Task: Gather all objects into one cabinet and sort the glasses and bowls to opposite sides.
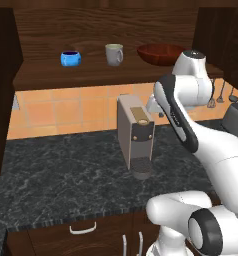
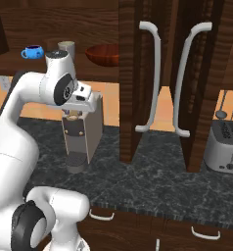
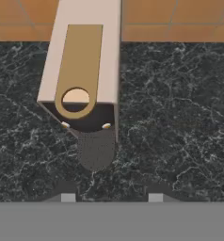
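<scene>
On the open wall cabinet's shelf (image 1: 91,76) stand a squat bright-blue cup (image 1: 70,58), a grey mug (image 1: 114,54) and a wide reddish-brown bowl (image 1: 158,52), left to right. From the right base view the blue cup (image 2: 32,52) and bowl (image 2: 103,54) show too, with the mug (image 2: 66,46) partly behind my arm. The orange-red cup is out of view. My gripper (image 3: 111,197) hangs open and empty, pointing down over the front of the coffee machine, just below the shelf's level.
The grey-beige coffee machine (image 1: 135,132) stands on the dark marble counter (image 1: 66,175). Two open cabinet doors with curved silver handles (image 2: 155,73) jut out to the right. A silver toaster (image 2: 226,144) sits far right. Drawer fronts (image 2: 138,223) run below the counter.
</scene>
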Available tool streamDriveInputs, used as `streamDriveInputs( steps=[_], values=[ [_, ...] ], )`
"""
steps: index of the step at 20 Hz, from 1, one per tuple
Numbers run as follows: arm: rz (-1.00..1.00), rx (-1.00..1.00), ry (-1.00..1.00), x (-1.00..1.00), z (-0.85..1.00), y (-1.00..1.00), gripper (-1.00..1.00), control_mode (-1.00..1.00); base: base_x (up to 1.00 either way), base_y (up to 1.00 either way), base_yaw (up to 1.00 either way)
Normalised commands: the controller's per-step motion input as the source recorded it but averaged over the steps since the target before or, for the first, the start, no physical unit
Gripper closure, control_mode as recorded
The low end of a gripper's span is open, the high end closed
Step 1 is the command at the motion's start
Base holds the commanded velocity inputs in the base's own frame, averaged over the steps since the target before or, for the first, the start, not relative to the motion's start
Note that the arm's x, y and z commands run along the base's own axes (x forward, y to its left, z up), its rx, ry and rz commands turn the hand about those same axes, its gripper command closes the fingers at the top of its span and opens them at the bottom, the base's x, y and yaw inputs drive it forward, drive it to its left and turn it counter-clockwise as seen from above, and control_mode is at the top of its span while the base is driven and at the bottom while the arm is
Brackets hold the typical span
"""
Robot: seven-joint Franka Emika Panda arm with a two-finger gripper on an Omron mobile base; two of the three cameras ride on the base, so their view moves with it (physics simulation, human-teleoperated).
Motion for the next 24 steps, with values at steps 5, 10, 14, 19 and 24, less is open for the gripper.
streamDriveInputs(
  steps=[5,10,14,19,24],
  values=[
    [0.00,-0.14,-0.26,-0.67,0.01,0.07,-1.00,-1.00,0.00,0.00,0.00],
    [-0.02,-0.10,-0.34,-1.00,0.00,0.00,-1.00,-1.00,0.00,0.00,0.00],
    [-0.09,0.02,-0.13,-0.86,0.08,-0.07,-1.00,-1.00,0.00,0.00,0.00],
    [-0.05,0.04,0.00,-0.18,0.14,-0.07,-1.00,1.00,-0.52,-0.13,-0.06],
    [0.00,0.00,0.00,0.00,0.00,0.00,-1.00,1.00,-1.00,-0.54,-0.09]
  ],
)
